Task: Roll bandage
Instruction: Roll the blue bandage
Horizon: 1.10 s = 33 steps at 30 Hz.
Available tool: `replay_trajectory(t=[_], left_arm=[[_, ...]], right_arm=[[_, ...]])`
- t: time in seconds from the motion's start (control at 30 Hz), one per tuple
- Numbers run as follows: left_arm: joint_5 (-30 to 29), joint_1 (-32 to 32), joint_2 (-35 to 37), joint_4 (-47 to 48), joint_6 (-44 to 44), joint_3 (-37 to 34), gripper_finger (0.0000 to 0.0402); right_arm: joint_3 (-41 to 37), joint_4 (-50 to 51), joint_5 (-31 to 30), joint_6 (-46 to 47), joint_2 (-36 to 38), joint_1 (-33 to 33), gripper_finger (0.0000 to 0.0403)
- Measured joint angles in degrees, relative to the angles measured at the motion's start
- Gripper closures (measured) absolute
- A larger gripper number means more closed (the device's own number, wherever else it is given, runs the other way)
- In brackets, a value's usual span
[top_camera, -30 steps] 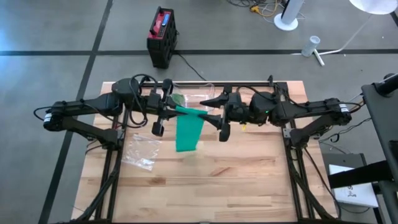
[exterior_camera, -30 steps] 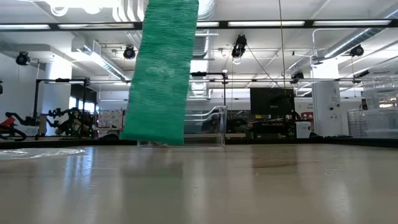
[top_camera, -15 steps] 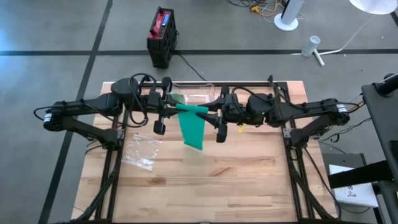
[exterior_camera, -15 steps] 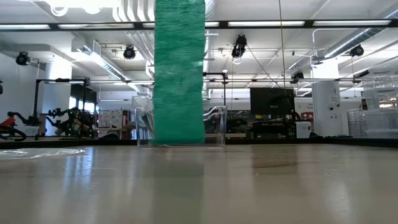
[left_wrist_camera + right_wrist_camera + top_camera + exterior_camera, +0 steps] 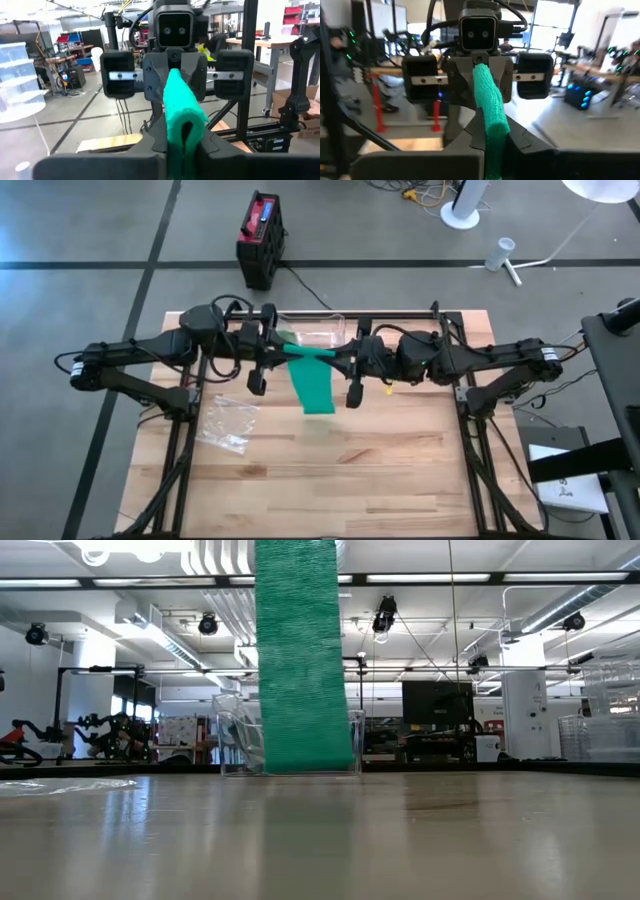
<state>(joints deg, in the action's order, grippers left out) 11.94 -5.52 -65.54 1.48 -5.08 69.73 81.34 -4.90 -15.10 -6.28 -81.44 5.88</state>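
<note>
Overhead, the left gripper point(image 5: 283, 350) and right gripper point(image 5: 335, 357) are facing each other above the table point(image 5: 400, 460), both pinching the green bandage point(image 5: 312, 383), whose loose tail is hanging toward the wood in the low view, while each wrist view is showing fingers clamped on it.

High view: overhead, facing straight down on the table point(image 5: 330, 470). Low view: table-top height, facing level into the room. Wrist views face each other closely; all share the green bandage point(image 5: 312, 380).
</note>
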Motion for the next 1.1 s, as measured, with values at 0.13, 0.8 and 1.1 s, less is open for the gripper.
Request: replay_trajectory(t=[0.13,0.8,1.1], left_arm=[[0.6,0.0,0.2,0.3,2.9,0.0,0.0319],[5.1,0.1,1.7,3.1,9.1,0.0,0.0067],[3.9,0.1,1.6,1.6,12.9,0.0,0.0091]], right_arm=[[0.0,0.0,-0.4,-6.0,0.0,0.0,0.0397],[-1.2,-3.5,0.5,-32.1,0.0,0.1,0.0399],[-2.0,-6.0,0.5,-43.1,-0.1,0.1,0.04]])
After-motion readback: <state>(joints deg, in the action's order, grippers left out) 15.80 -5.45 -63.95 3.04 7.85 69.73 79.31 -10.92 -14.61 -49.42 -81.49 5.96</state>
